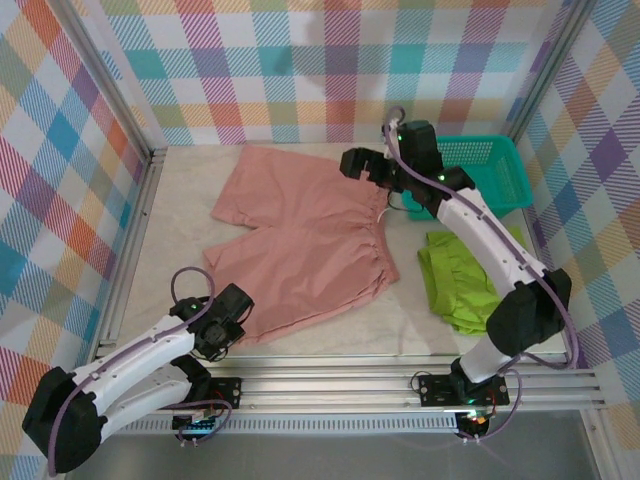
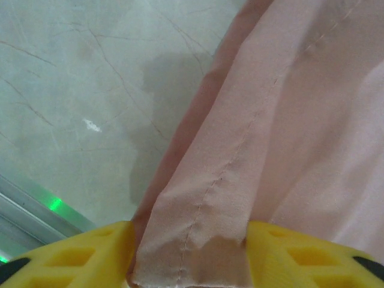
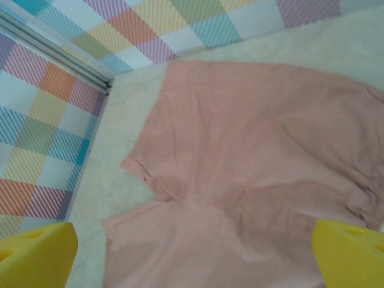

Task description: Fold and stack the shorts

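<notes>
The salmon pink shorts (image 1: 300,240) lie spread flat in the middle of the table, with the waistband to the right and the legs to the left. My left gripper (image 1: 236,322) is at the near leg's hem; in the left wrist view its yellow fingers (image 2: 72,258) are still half open and closing, with the edge of the pink shorts (image 2: 240,156) between them. My right gripper (image 1: 358,163) hovers open above the far end of the waistband, and the pink shorts (image 3: 240,156) lie well below its spread fingers (image 3: 36,252). The lime green shorts (image 1: 458,282) lie crumpled at the right, partly under the right arm.
A teal basket (image 1: 492,170) stands at the back right corner. Checked walls close off the back and both sides. An aluminium rail (image 1: 400,375) runs along the near edge, and another (image 1: 135,240) along the left. The right arm stretches over the green shorts.
</notes>
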Available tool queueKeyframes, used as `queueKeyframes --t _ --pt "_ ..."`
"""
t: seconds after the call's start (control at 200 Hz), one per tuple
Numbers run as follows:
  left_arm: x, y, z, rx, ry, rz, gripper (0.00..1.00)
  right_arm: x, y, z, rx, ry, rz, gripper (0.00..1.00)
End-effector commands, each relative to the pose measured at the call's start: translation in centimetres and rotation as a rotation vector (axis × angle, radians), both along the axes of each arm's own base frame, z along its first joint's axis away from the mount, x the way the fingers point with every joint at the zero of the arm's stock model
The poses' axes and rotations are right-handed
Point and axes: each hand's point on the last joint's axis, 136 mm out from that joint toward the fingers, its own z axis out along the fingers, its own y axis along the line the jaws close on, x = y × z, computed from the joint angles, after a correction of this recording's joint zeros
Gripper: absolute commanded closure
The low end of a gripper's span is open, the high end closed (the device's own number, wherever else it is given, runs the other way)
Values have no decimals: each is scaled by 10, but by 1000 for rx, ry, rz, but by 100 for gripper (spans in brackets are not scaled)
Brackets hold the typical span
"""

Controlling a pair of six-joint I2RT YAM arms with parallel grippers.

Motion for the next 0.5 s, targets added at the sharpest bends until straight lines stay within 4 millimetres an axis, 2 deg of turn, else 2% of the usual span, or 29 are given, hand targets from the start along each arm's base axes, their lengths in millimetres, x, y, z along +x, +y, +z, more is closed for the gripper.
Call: queueKeyframes --t 0.0,0.16,0.295,0.495 --pt "2 -4 -6 -16 -16 4 54 -19 -12 -8 -20 -5 -1 1" --pt "2 -1 -7 -2 -21 8 71 -50 -30 -42 -63 57 -17 1" --pt "9 6 9 31 -73 4 86 -83 -47 -84 -90 182 -52 0" --pt "19 5 26 22 -148 -7 96 -135 -80 -148 -132 367 -159 2"
